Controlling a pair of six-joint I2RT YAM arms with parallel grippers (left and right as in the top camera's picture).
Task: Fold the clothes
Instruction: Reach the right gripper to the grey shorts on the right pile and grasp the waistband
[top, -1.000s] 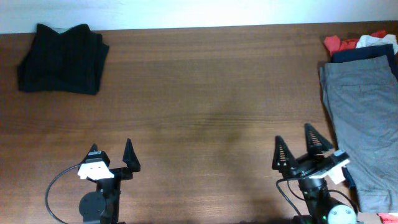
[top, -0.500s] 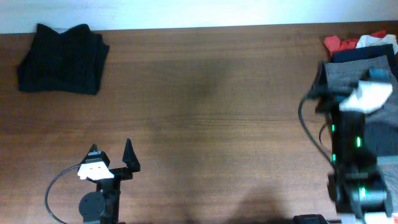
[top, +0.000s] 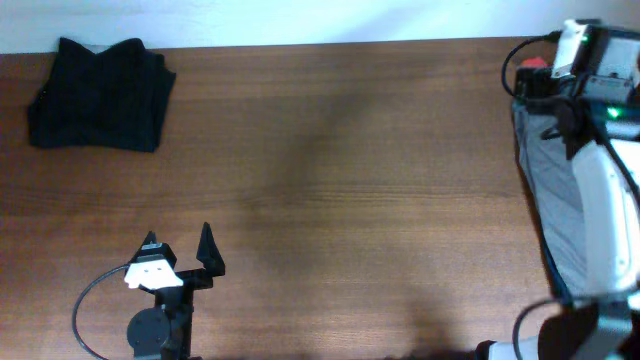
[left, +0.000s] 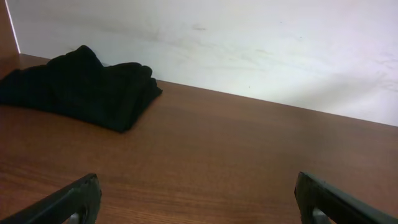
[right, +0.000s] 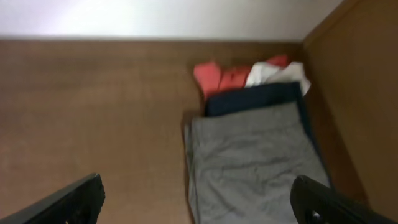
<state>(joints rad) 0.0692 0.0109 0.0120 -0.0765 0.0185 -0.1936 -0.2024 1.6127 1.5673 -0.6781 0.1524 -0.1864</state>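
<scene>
Clothes lie in two places on the brown tabletop (top: 350, 180). At the right edge a grey garment (right: 255, 162) is spread flat. Its far end touches a navy piece (right: 255, 98), and behind that sit a red one (right: 217, 76) and a white one (right: 277, 73), bunched against the wall. At the far left corner a black garment (top: 98, 95) rests in a compact folded heap, well apart from the others.

The right arm (top: 605, 190) reaches over the grey garment, covering much of it from overhead. The right pincer (right: 196, 186) hangs above the cloth with its fingers spread wide and nothing between them (the wrist picture is blurred, but both tips show at the lower corners).

The left pincer (top: 178, 235) sits near the front edge on the left, also spread wide and empty. It points toward the black garment (left: 81, 87) and the pale wall (left: 249, 43).
</scene>
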